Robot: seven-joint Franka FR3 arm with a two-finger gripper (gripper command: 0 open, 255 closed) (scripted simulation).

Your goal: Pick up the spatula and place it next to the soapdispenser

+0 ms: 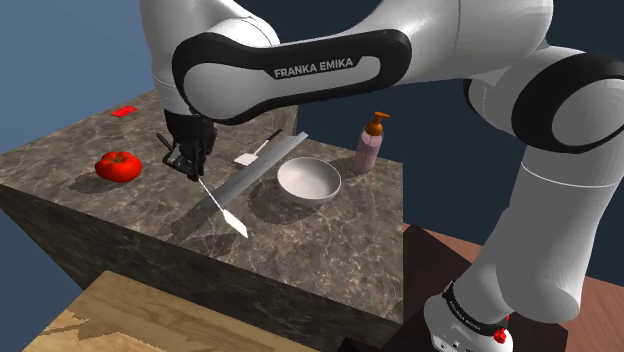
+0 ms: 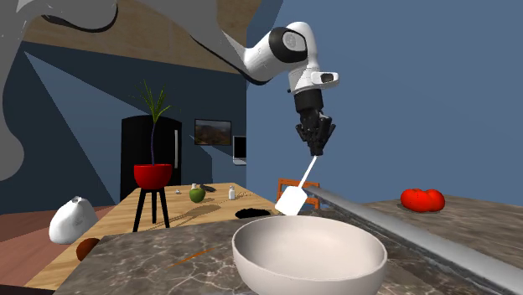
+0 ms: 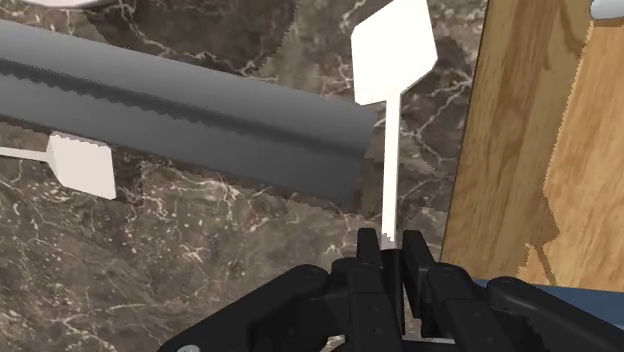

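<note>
The white arm [image 1: 300,68] reaches out from its stand and bends down at the wrist, so the black gripper [image 1: 193,168] points downward with a slight tilt. Its two fingers [image 3: 366,262] are closed (handle pinched between them) on the thin stem of the spatula [image 3: 393,60], held off the worktop.

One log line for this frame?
state: holding | gripper: shut on spatula | spatula: in air over counter | dispenser: beside bowl, spatula not yet placed there
</note>
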